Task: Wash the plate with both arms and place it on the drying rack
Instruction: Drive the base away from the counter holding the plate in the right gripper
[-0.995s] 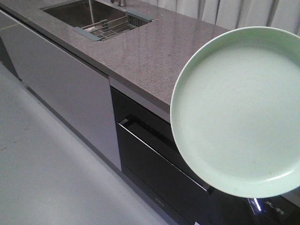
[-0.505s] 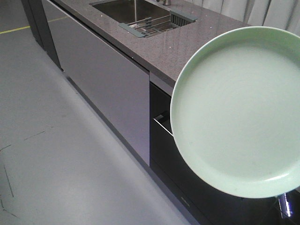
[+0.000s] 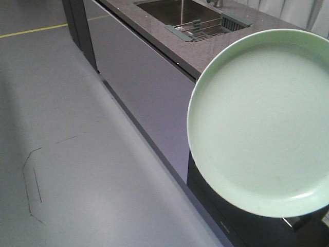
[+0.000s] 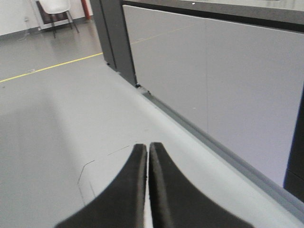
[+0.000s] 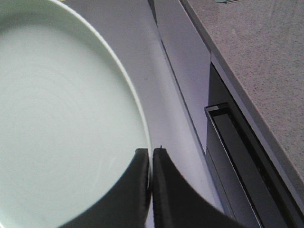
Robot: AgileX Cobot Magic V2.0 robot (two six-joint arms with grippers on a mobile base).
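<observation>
The pale mint-green plate fills the right side of the front view, held up in the air in front of the counter. In the right wrist view the plate takes up the left half, and my right gripper is shut on its rim. My left gripper is shut with nothing between its fingers, hanging over the grey floor. The drying rack lies across the sink at the top of the front view, far from both grippers.
A speckled brown countertop runs along the top right with a steel sink. Grey cabinet fronts and a dark appliance front stand below it. Grey floor with a yellow line stretches left. A white chair stands far back.
The view has swung along the counter: the sink and rack have shifted right across the frame and more floor shows. The plate keeps the same place in the frame.
</observation>
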